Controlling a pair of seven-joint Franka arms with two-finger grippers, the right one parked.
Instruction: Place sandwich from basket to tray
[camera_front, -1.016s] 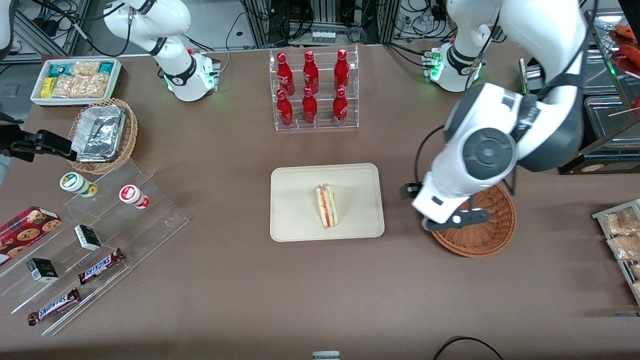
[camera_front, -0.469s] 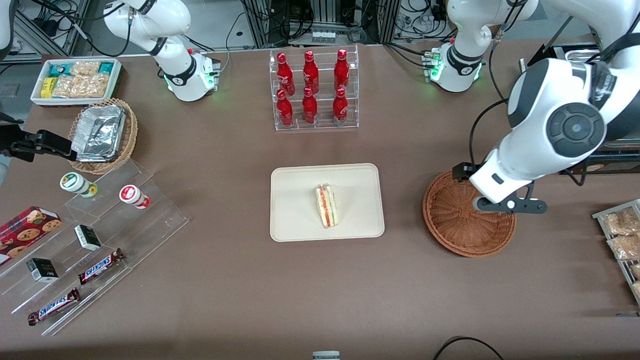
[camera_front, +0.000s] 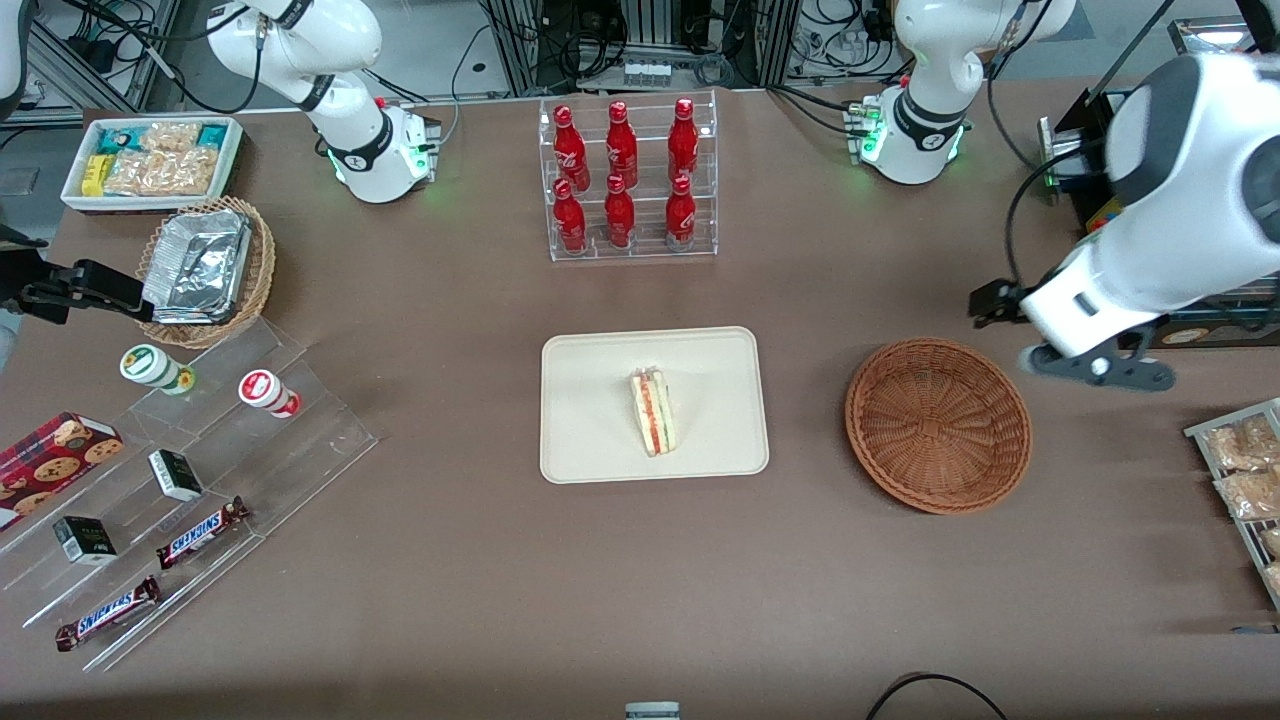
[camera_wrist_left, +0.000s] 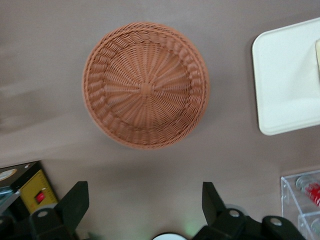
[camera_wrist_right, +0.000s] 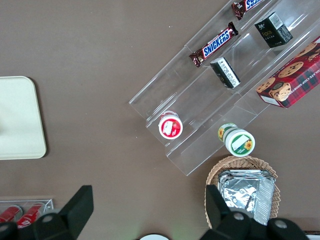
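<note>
Open-fingered pincer (camera_wrist_left: 145, 210) above bare table beside basket (camera_front: 938, 425); unobstructed lane from there to tray (camera_front: 600, 440).

Your tray (camera_wrist_left: 280, 85) and its sandwich (camera_wrist_left: 318, 52) cut by the wrist frame; gripper (camera_wrist_left: 145, 207) fingertips only.

The left arm (camera_front: 1180, 230) is big, round and white, with dark grey rings at its joints. A black cable (camera_front: 1015, 215) loops along it. Its white base (camera_front: 915, 130) near the bottle rack (camera_front: 628, 180) glows with small green lights. The gripper (camera_wrist_left: 145, 212) is black, with two pointed fingers (camera_wrist_left: 75, 202) spread wide apart and small silver screws.
</note>
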